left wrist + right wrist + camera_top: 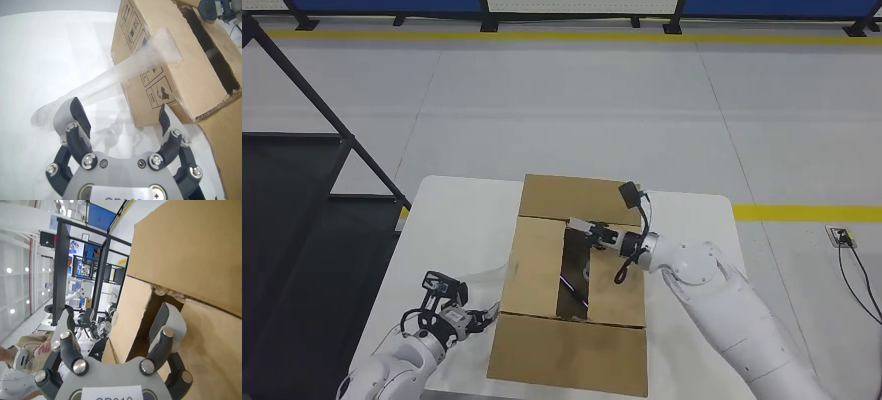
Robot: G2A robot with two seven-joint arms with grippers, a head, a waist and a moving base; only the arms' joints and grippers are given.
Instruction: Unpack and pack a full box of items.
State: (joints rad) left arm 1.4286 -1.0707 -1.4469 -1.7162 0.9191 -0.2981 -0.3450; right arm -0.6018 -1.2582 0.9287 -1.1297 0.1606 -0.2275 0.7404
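The left gripper (119,106) is positioned low over the white worktop (452,230), towards its near edge and just beside the near left corner of the cardboard box (542,270). Its jaws are fully spread and grip nothing. A strip of clear tape (121,73) runs from the left side wall of the box down to the worktop. The free end of the strip lies against the outer side of one finger (79,113), not between the two pads. The box occupies the middle of the worktop and extends to its near edge. Its far flap (567,198) and near flap (567,355) are folded outward and lie flat. The left flap (537,265) and right flap (627,295) cover most of the opening, leaving a dark gap (577,285) between them. The contents seen through this gap are too dark to identify. The right gripper (117,313) is at the far end of the gap, jaws wide apart and closed on nothing. One finger (166,321) is inside the gap, and the other finger (68,321) is outside, with the edge of the left flap between them
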